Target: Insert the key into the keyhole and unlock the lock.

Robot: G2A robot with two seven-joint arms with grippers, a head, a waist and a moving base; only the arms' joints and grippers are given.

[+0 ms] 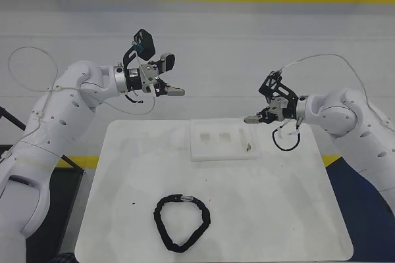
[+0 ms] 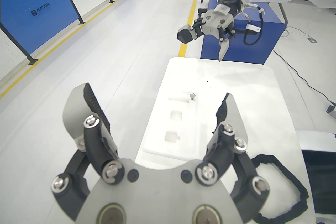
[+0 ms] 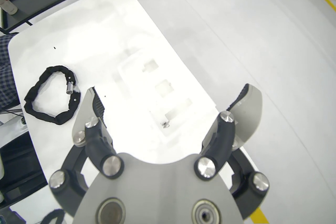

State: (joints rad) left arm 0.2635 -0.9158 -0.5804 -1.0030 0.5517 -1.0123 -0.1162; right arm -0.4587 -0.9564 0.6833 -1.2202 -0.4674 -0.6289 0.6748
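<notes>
The key (image 1: 248, 146) lay in the right-end pocket (image 1: 246, 138) of a white tray (image 1: 217, 155), which sat at the middle of the worktop's (image 1: 283, 210) far edge. It was small and dark. Its long axis seemed to run across the tray's short side, near to far, but I could not tell which end was the blade.

The lock (image 1: 181, 222) rested flat on the near half of the worktop, well apart from the tray. It was a chain in a black sleeve, closed into a loop. Its metal cylinder (image 1: 186, 197) sat on the far side of the loop, toward the tray, with its long axis lying left to right, parallel to the tray's long side. The keyhole could not be made out.

The left gripper (image 2: 158, 101) hung in the air beyond the worktop's far-left corner, facing along the tray toward the other arm. Its jaws were spread wide with nothing between them.

The right gripper (image 3: 170, 92) hung above the far edge, just past the tray's right end and near the key, though not touching it. Its jaws were also spread wide and held nothing. From its wrist view the key sat in the nearest pocket, with the lock off to one side.
</notes>
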